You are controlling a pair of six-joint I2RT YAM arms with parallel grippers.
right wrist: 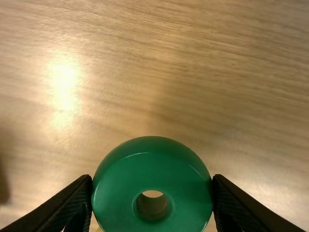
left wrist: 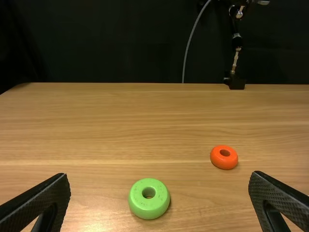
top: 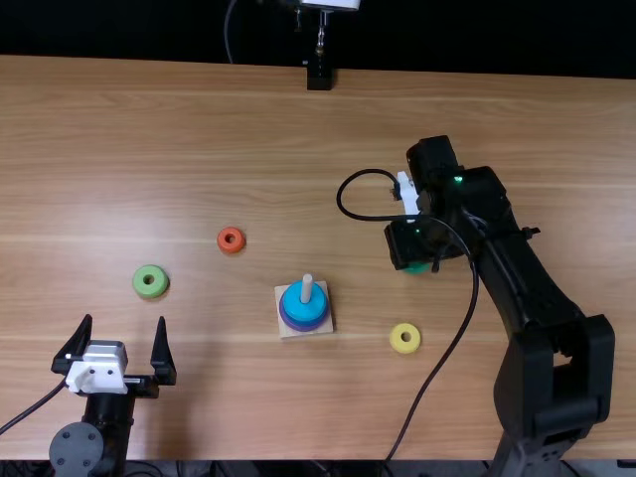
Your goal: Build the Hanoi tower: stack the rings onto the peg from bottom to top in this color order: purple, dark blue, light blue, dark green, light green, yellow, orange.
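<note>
My left gripper (top: 117,343) stands open near the table's front left, and its spread fingers flank the view of the left gripper (left wrist: 159,205) in its own wrist camera. My right gripper (top: 415,268) is shut on the dark green ring (top: 417,268), right of the peg; in the right wrist view the right gripper (right wrist: 152,193) has a finger against each side of the dark green ring (right wrist: 152,179). On the wooden peg (top: 306,288), the light blue ring (top: 303,304) lies above wider blue and purple layers (top: 304,323). Loose rings are light green (top: 150,281), orange (top: 231,239) and yellow (top: 405,338).
The square wooden base (top: 289,331) sits at mid-table. A black cable (top: 434,375) loops from the right arm down to the front edge. A black stand (top: 319,78) is at the table's far edge (top: 179,62).
</note>
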